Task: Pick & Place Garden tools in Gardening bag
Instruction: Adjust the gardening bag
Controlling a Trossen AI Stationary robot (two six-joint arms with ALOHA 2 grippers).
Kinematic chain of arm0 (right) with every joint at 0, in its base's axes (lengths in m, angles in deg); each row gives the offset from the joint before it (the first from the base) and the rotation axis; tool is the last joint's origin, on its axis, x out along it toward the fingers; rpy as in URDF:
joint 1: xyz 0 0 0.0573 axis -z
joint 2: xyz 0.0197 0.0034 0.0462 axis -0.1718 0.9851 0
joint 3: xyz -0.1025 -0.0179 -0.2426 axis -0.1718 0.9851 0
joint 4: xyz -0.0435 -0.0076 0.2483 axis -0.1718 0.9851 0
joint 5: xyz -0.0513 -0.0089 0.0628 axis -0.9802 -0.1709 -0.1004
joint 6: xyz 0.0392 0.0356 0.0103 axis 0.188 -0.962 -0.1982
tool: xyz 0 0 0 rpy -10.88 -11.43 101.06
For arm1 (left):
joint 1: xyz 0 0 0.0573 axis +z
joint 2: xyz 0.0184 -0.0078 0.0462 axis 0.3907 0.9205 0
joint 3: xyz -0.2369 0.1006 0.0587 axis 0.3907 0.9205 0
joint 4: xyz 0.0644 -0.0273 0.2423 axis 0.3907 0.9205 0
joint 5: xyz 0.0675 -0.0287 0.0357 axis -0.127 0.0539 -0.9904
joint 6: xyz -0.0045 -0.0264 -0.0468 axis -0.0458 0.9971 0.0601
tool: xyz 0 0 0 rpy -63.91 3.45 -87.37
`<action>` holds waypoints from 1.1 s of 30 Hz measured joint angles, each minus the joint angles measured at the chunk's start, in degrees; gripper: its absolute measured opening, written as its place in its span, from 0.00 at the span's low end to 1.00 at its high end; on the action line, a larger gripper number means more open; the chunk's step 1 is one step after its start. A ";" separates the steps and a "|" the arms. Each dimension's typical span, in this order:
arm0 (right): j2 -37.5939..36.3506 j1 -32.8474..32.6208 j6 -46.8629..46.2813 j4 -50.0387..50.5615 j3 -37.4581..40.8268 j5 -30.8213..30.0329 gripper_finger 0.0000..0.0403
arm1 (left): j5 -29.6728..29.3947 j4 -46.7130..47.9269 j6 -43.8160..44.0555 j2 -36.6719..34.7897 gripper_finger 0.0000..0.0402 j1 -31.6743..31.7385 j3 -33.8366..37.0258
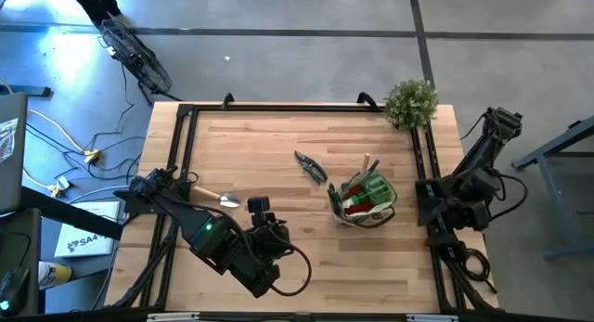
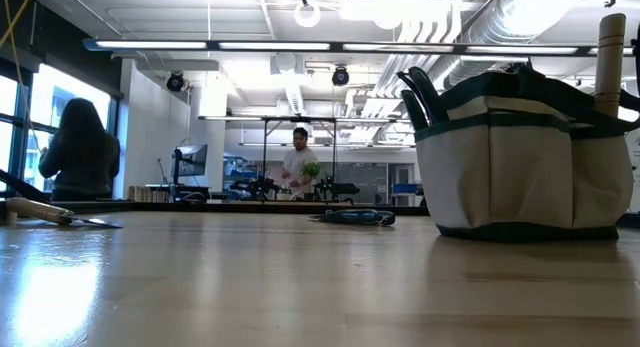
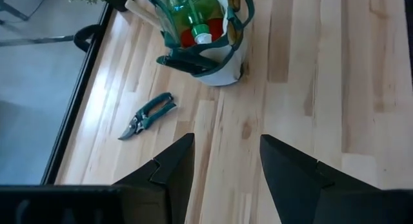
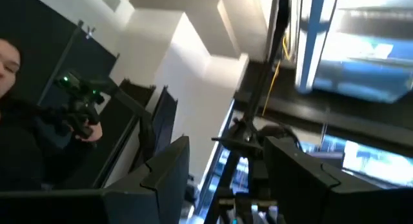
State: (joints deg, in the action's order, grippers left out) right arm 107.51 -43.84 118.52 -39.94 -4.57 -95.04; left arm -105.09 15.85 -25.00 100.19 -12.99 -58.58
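Left gripper [image 3: 222, 162] hovers with fingers apart, empty, near the shears [image 3: 147, 115]; right gripper [image 4: 222, 169] seemingly parted, empty.

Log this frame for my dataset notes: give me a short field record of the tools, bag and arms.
bag: gardening bag upright, right of table centre, spray bottle inside
loose tools: pruning shears left of bag; trowel near left edge
left gripper: open, empty, above table
right gripper: open, empty, at right edge, pointing upward

white box [image 1: 85, 240] on the floor, partly legible "SA4"
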 joint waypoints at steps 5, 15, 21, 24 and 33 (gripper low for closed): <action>0.00 0.00 -0.64 7.09 -4.84 -3.04 0.47 | 0.54 1.51 1.54 1.16 0.42 -0.01 -0.03; 0.09 0.00 -9.08 21.38 -13.98 -21.30 0.47 | 3.12 4.06 1.55 4.54 0.42 -0.02 0.01; 0.02 0.00 -14.20 30.14 -17.84 -33.25 0.47 | 2.83 4.48 1.44 5.43 0.42 0.35 0.02; 0.05 0.00 -14.36 30.73 -18.00 -35.86 0.47 | 2.82 4.35 1.48 5.38 0.42 0.42 0.01; 0.11 0.00 -16.94 33.09 -19.63 -31.42 0.47 | 2.84 4.11 1.51 5.36 0.42 0.37 0.02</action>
State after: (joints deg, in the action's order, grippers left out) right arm 107.62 -43.84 101.59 -6.85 -24.20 -126.47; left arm -102.26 19.95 -23.49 105.55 -12.62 -58.56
